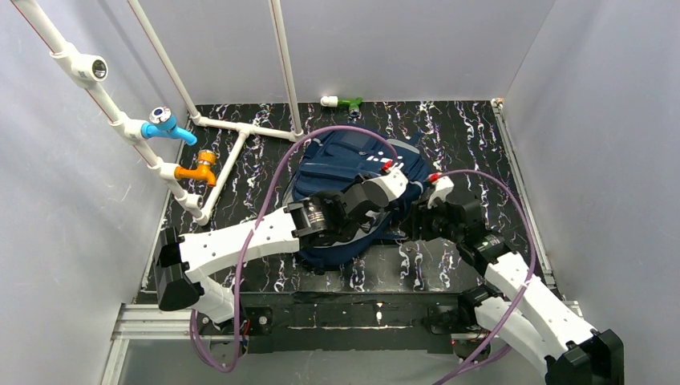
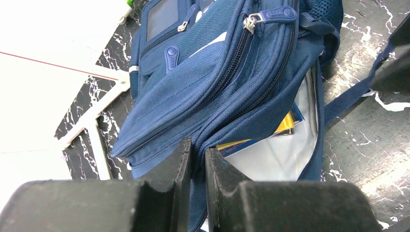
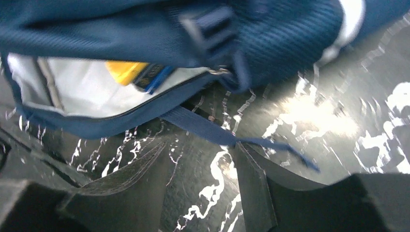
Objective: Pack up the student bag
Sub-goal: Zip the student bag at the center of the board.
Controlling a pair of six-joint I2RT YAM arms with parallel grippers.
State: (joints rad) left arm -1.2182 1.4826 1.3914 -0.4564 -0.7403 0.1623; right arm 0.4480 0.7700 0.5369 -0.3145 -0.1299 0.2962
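Left gripper pinches the student bag flap at its mouth. Right gripper stands apart over the strap. Lift the flap slowly, without tugging.

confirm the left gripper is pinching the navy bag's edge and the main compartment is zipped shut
Not zipped: the left gripper does pinch the student bag at its edge, but the main compartment is open, yellow item visible inside, per the left wrist view.

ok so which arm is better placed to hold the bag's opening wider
Left, probably: the left fingers are pinched on the opening edge of the student bag. The right fingers stand open above the table by a loose strap, holding nothing.
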